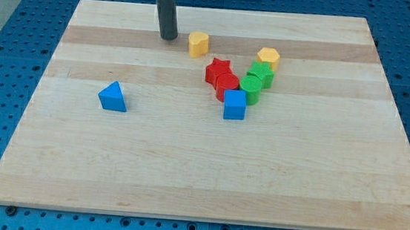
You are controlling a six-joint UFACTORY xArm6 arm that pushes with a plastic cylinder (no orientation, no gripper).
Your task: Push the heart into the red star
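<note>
Sat nearest on the desk (185, 173): blue triangle (113, 97), well to the lower left of the red star (217, 69); blue cube (235, 105) below the star, against a second red block (227, 86). Crowded the star's right: two green blocks (255, 81), yellow hexagon (268, 58) beyond. Rested just up-left of the star: yellow heart (198, 44), gap clear. Stood farther up-left of the star: my tip (169, 37). Carried no jaws, only a rod. Best judged: circling behind the heart, pushing down-right, straight.

The tip (168, 36) stands just left of the heart (198, 44) — the star (217, 71) lies below-right of it, a triangular block (113, 96) well apart at the view's left.
</note>
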